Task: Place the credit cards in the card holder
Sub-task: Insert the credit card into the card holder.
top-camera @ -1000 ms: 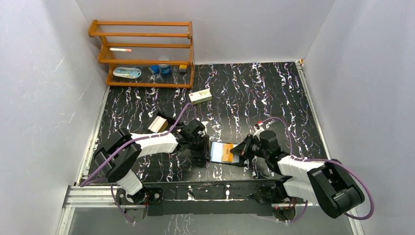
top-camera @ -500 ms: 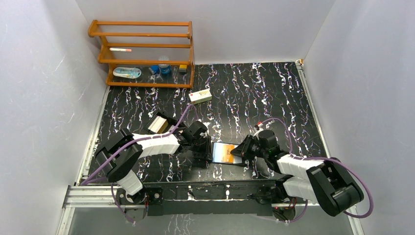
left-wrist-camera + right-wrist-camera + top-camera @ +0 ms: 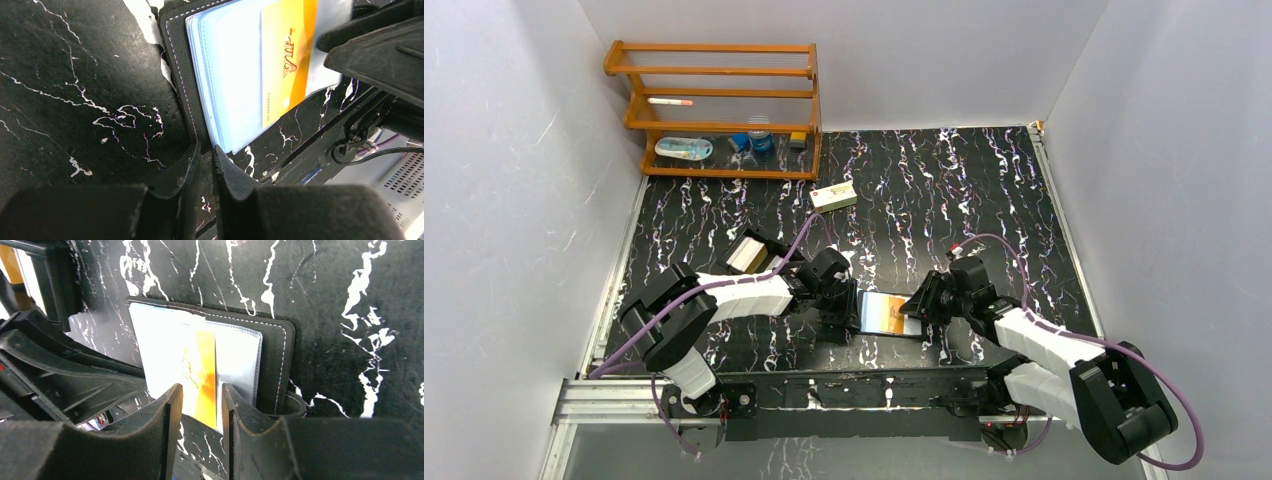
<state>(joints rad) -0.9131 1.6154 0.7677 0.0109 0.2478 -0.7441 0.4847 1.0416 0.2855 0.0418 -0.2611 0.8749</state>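
white walls (image 3: 514, 180), marbled table (image 3: 984, 190) (black)

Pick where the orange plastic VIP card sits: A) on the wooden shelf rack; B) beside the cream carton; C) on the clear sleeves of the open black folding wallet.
C: the orange plastic VIP card lies on the clear sleeves of the open black folding wallet.

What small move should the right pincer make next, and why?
Probably draw the right pincer straight back from the card holder: its jaws stand open, the orange card lies inside it ungripped, and the left pincer seems to pinch the holder's edge.
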